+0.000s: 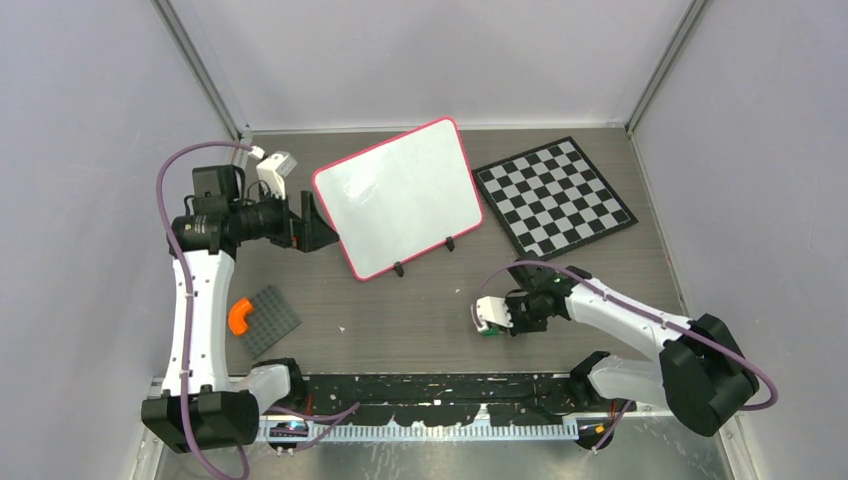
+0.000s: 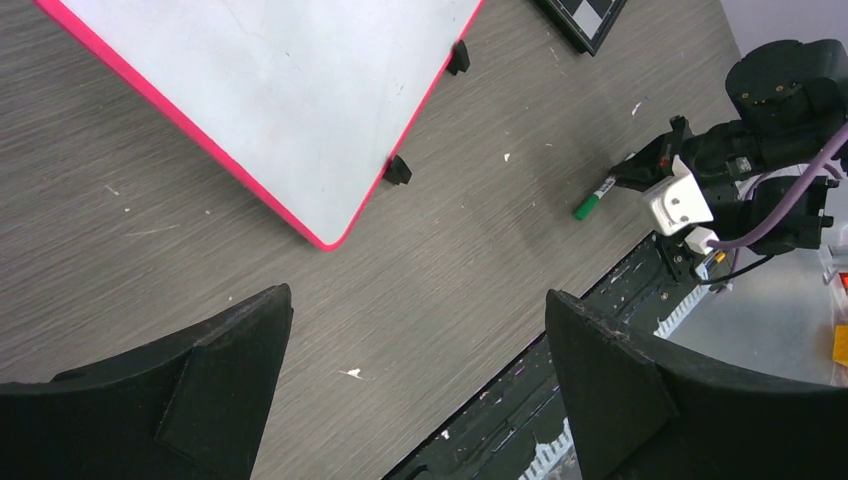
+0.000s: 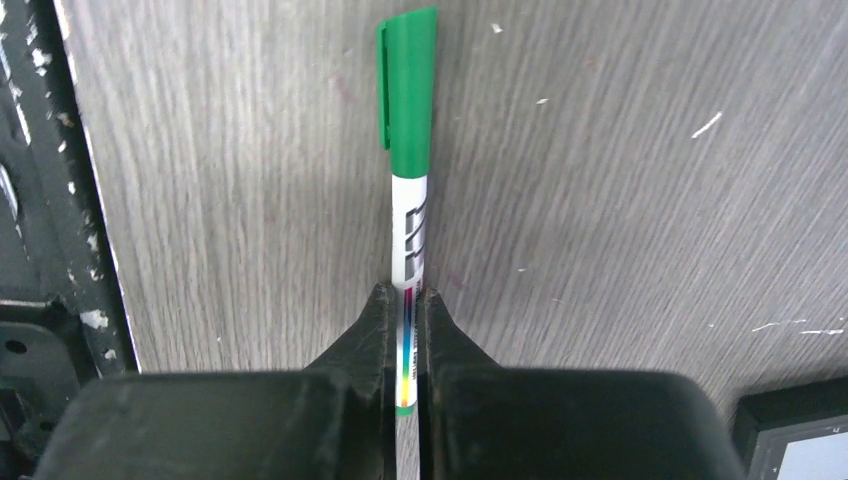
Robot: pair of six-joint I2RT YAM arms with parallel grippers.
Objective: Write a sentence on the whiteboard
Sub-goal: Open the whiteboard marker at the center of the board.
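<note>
Right wrist: right gripper (image 3: 405, 300) clamps a slim green-capped marker (image 3: 409, 150), seemingly flat on grained tabletop (image 3: 600, 200); left gripper (image 2: 418, 293) spread wide.

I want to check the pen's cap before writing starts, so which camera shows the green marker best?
The right wrist view: the green marker fills the frame, cap on, its barrel clamped by the right gripper. The left wrist view shows it small and far off; the top view shows barely a green speck.
</note>
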